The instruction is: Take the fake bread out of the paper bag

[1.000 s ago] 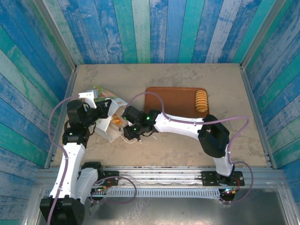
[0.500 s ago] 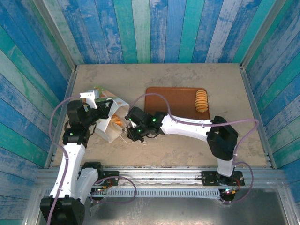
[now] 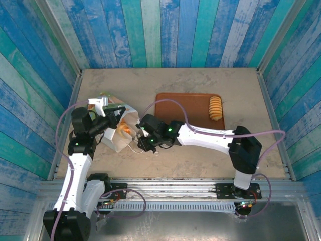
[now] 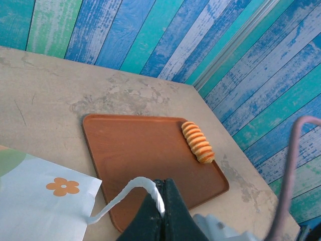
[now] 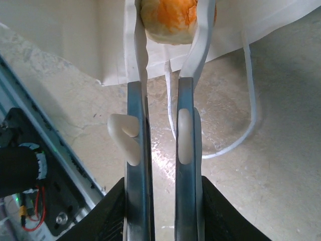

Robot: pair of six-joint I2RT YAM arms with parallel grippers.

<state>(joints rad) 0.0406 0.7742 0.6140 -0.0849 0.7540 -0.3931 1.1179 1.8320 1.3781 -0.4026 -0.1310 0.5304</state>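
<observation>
Reaching slightly less far left than a second ago, the right arm (image 3: pixel 205 136) sets its right gripper (image 3: pixel 135 135) at the mouth of the paper bag (image 3: pixel 116 138), near the table's (image 3: pixel 200 155) left edge. The left gripper (image 4: pixel 161 213) pinches a loop handle (image 4: pixel 125 193), holding that mouth up. Opening right fingers (image 5: pixel 136 175) don't yet clasp a fake bread bun (image 5: pixel 169 15); reaching straight in, clear of the loose handle (image 5: pixel 249 90), seems wisest. Striped plank walls (image 3: pixel 160 30) enclose the mottled beige table.
</observation>
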